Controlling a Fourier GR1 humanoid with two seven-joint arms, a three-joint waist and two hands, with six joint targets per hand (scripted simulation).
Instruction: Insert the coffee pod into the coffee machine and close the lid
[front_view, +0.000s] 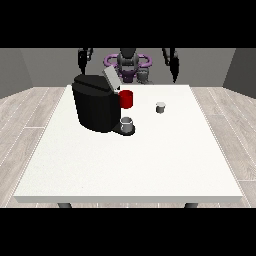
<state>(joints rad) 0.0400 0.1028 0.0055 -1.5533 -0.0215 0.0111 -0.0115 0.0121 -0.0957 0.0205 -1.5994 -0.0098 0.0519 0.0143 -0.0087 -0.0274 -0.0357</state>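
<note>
A black coffee machine (95, 102) stands on the white table (130, 165) at the left of centre, its grey lid (111, 79) tilted up and open. A small grey cup (127, 124) sits on its drip tray. Right of the machine, a small grey coffee pod (160, 107) stands alone on the table. The hand at the view's left (83, 61) hangs raised behind the table's far edge, above the machine. The hand at the view's right (174, 65) is also raised at the far edge, well back from the pod. Neither hand holds anything.
A red pod holder is fixed on the machine's right side. The robot's torso (128, 64) is at the far edge, centre. Wooden floor surrounds the table.
</note>
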